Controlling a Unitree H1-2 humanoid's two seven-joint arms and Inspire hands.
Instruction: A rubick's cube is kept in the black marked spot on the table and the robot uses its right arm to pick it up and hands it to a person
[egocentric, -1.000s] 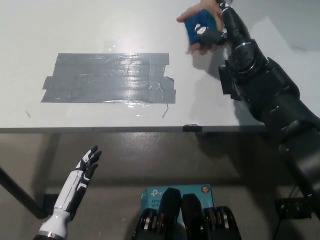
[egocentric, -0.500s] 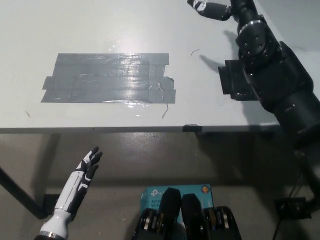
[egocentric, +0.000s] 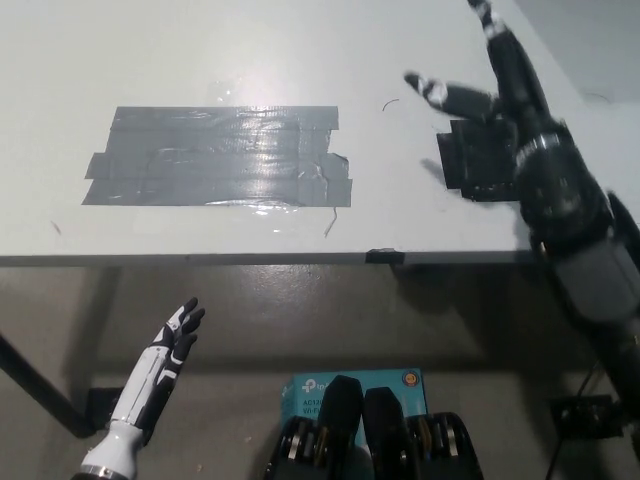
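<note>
While we read the head view:
Right hand (egocentric: 490, 75): at 2 o'clock, above the black marked spot (egocentric: 487, 160), fingers spread, holding nothing.
Left hand (egocentric: 170, 340): at 7 o'clock, below the table (egocentric: 200, 60), fingers apart.
Cube: we see none.

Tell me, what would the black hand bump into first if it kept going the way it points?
Probably nothing: the right hand points up toward the picture's top over bare table, though depth is unclear.
</note>
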